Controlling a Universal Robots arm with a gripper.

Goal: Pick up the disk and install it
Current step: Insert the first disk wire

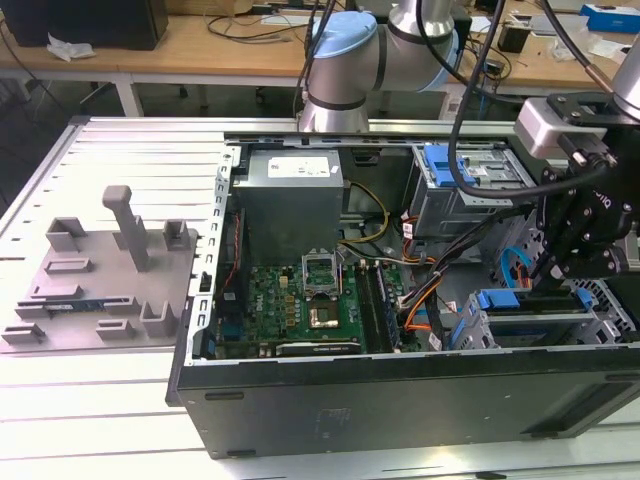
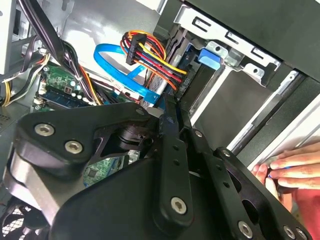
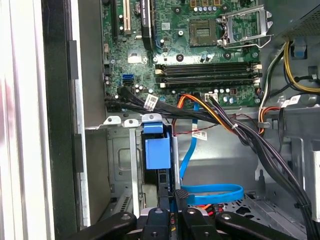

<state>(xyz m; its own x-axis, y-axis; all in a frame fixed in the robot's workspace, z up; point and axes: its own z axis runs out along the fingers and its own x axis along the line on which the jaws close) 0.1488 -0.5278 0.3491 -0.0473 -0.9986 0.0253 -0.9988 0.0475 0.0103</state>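
**Disk held edge-on at the drive cage**

The tool [image 3: 170, 207] is closed on the thin edge of the disk [image 3: 162, 181], as far as the first wrist view shows. The disk stands upright, its blue frame lined up with a slot of the cage [image 3: 120, 165], presumably so it can slide straight in.

A blue cable [image 3: 215, 192] loops just beside the tool, and a black wire bundle [image 3: 240, 135] crosses near the cage mouth. Either could snag.

In the second wrist view a hand [image 2: 295, 167] shows beyond the case's edge. The case [image 1: 400, 400] lies open on the desk [image 1: 100, 420].

Matt black metal hand [image 3: 172, 210] – glossy blue plastic tab [image 3: 157, 152], bare grey steel cage [image 3: 120, 170].
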